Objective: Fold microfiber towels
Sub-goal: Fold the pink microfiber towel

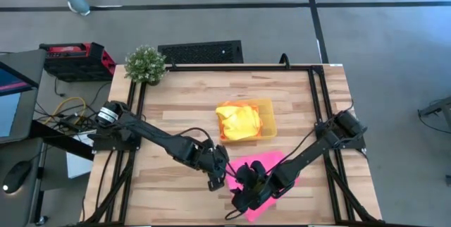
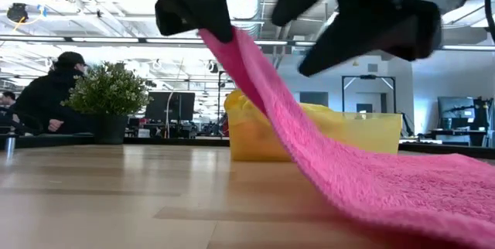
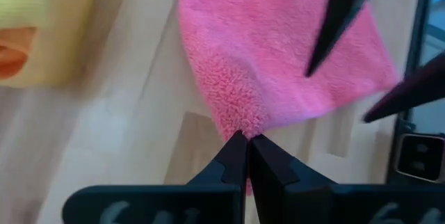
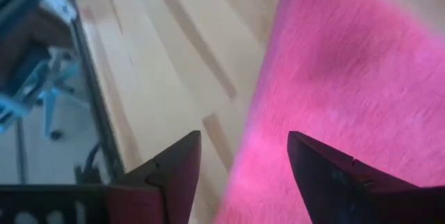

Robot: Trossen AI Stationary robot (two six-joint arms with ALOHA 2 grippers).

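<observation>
The hot pink towel (image 1: 276, 167) lies on the table near the front edge, with one corner lifted. My left gripper (image 1: 220, 178) is shut on that corner; it also shows in the left wrist view (image 3: 248, 140) and in the low view (image 2: 197, 13). My right gripper (image 1: 246, 190) is open and hovers above the towel's near part, touching nothing; in the right wrist view (image 4: 243, 161) its fingers straddle the towel's edge from above. A bright yellow towel (image 1: 239, 123) lies bunched in the translucent yellow tray (image 1: 268, 108), with a bit of orange cloth (image 3: 14, 60) beside it. My left gripper pinches a corner of the pink towel (image 3: 240, 125) between its two fingertips, from above. The corner is lifted well clear of the table. From it the cloth slopes down in a taut band (image 2: 286, 117) to the rest of the towel (image 2: 433, 191), which lies flat on the table.
A small potted plant (image 1: 146, 63) stands at the table's far left corner. Black frame rails (image 1: 318, 100) run along the table's sides. Bare wood lies left of the tray and along the front left. People sit in the room beyond the table (image 2: 46, 94).
</observation>
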